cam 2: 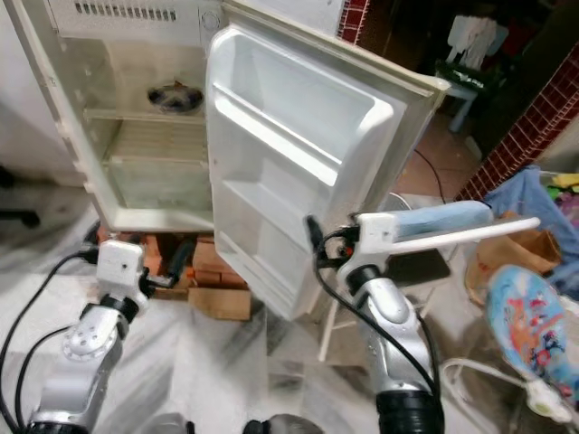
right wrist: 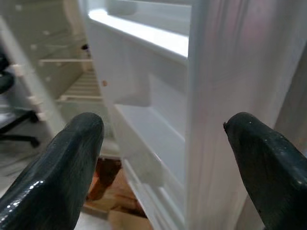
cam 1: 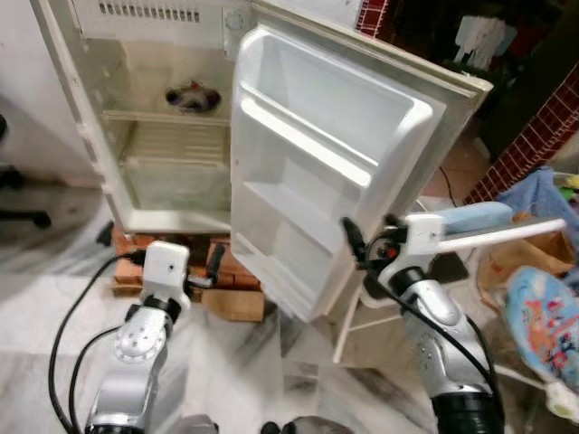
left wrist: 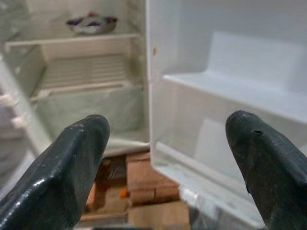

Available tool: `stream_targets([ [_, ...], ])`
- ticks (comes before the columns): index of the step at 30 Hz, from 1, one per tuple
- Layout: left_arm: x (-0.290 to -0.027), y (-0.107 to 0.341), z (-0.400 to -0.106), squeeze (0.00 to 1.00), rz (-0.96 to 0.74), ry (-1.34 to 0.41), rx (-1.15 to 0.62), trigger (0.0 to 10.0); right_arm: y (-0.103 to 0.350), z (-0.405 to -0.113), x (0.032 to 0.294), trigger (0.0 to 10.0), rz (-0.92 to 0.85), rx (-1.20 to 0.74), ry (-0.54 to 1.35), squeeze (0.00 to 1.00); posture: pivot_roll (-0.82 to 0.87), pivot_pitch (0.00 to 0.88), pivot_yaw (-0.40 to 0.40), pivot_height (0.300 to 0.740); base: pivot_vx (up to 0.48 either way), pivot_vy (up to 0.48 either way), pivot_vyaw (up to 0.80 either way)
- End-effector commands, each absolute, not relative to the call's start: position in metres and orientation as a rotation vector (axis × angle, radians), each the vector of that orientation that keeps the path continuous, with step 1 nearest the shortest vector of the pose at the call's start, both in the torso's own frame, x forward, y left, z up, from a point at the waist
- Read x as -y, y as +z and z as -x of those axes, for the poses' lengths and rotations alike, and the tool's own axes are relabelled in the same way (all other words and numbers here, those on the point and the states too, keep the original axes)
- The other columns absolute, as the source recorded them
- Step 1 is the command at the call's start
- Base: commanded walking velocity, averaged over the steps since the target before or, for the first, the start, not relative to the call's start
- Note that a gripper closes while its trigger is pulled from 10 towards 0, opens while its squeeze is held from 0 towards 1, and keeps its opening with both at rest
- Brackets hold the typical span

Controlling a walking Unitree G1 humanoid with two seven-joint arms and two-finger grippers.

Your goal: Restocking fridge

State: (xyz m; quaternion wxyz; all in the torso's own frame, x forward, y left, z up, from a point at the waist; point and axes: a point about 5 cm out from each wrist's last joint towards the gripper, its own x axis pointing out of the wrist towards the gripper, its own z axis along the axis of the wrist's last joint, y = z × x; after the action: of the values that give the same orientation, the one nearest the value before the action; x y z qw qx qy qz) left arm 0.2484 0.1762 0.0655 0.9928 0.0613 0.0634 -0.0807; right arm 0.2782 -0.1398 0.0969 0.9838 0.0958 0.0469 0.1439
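The white fridge (cam 1: 172,172) stands open, and its door (cam 1: 317,154) swings out toward me with bare door shelves. A patterned bowl (cam 1: 192,97) sits on the upper shelf inside; it is also in the left wrist view (left wrist: 91,23). My left gripper (cam 1: 172,255) is held low in front of the fridge's bottom, open and holding nothing (left wrist: 168,143). My right gripper (cam 1: 371,237) is open at the door's free edge. In the right wrist view (right wrist: 163,139) that edge stands between its fingers.
Red bricks and a cardboard box (cam 1: 231,276) lie under the fridge. A white stool frame (cam 1: 362,316) stands behind the door. A brown paper bag (cam 1: 525,258) and a colourful bag (cam 1: 543,325) are at the right. A chair base (cam 1: 23,212) is at the left.
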Motion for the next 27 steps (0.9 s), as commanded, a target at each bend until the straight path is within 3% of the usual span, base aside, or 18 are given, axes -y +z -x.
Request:
stream_targets([
  [1,-0.170,0.068,-0.250,0.00,-0.115,-0.184,-0.114,10.0,0.100,-0.279,0.149,10.0,-0.184,-0.085,0.263,0.00,0.01,0.031,-0.101,0.740,0.000,-0.439,0.00],
  [13,-0.181,0.067,-0.243,0.00,-0.086,-0.090,-0.142,10.0,0.102,-0.284,0.147,10.0,-0.175,-0.075,0.267,0.00,0.03,0.031,-0.104,0.740,0.000,-0.340,0.00],
  [21,-0.206,0.067,-0.236,0.00,-0.028,0.101,-0.165,10.0,0.115,-0.302,0.154,10.0,-0.158,-0.010,0.223,0.00,0.04,0.038,-0.095,0.740,0.000,0.000,0.00],
  [27,-0.204,0.064,-0.233,0.00,-0.033,0.081,-0.206,10.0,0.131,-0.322,0.152,10.0,-0.137,0.047,0.224,0.00,0.05,0.040,-0.097,0.740,0.000,0.000,0.80],
])
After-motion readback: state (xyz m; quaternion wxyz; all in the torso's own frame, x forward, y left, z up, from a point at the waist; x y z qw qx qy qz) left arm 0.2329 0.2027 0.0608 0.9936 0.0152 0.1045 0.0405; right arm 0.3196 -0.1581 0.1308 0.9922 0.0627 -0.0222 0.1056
